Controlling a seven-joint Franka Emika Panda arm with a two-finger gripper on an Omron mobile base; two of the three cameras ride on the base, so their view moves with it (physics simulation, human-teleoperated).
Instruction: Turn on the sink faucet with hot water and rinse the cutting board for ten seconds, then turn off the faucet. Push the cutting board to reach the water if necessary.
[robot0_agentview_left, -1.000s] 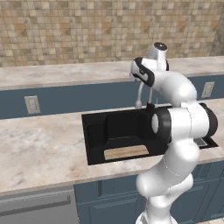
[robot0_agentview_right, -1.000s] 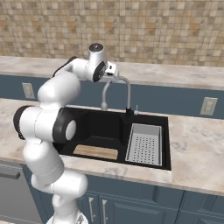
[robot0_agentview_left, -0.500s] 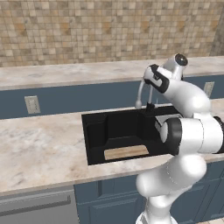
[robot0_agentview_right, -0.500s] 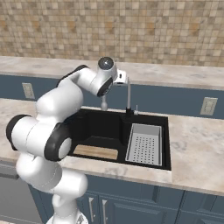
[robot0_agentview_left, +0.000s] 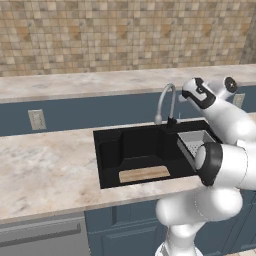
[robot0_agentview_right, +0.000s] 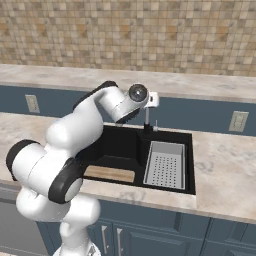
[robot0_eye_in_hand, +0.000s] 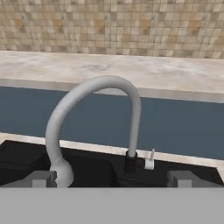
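The sink faucet arches up from its dark base and curves left, with a small lever beside the base. No water runs from it. My gripper hovers in front of it at about arch height, open and holding nothing. From the left base view the hand sits just right of the faucet. The cutting board lies flat at the near side of the black sink; from the right it is the cutting board left of the faucet's stem.
A grey perforated tray fills the sink's right section, also seen as the tray. A raised marble ledge and tiled wall stand behind the faucet. Wall outlets sit on the blue backsplash. Marble counter spreads left of the sink.
The arm has swung to the right, carrying the hand from above the faucet's arch to its right side and a little lower. The jaws stayed open. The cutting board has not moved.
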